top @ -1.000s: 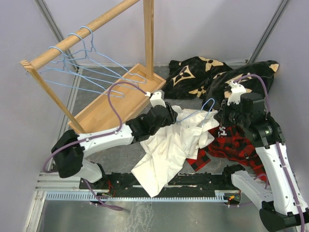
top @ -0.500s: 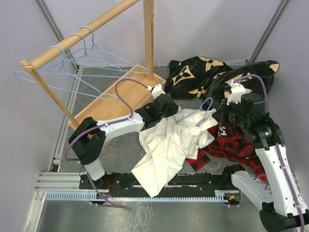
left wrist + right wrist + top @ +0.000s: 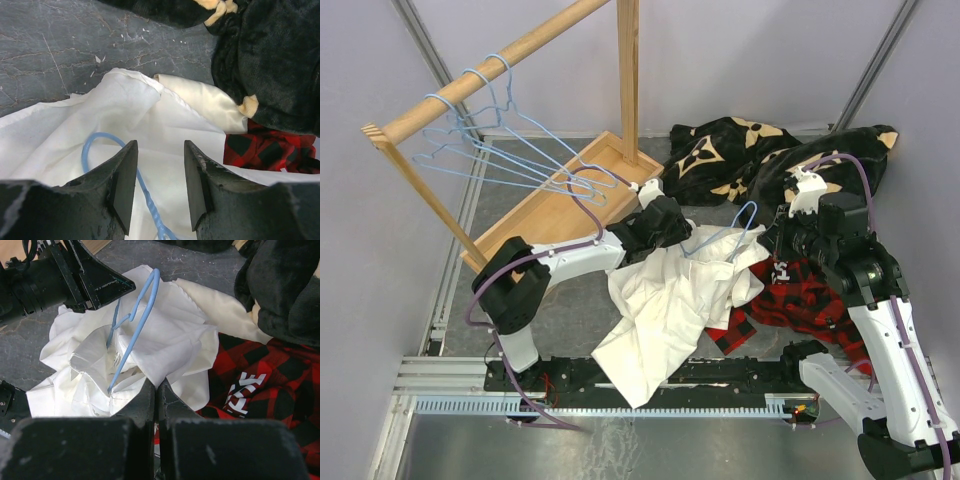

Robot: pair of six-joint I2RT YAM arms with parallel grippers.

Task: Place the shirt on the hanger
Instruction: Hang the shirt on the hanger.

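Shirt (image 3: 665,305), frame centre: judged soft, limp, light; take the collar (image 3: 92,357) beside the hanger (image 3: 149,292). Your left gripper (image 3: 160,150) stands spread; right gripper (image 3: 156,385) pressed together.

Hanger (image 3: 131,340): triangular frame partly concealed beneath shirt (image 3: 175,340); hook, neck and one frame end visible. Left wrist view: wire cut off at lower edge between fingers (image 3: 122,185).

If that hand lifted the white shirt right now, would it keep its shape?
Probably not: the shirt lies crumpled in soft folds, so it should flop and drape. It looks like light, thin cloth. It might slip along the smooth wire hanger poking from it.
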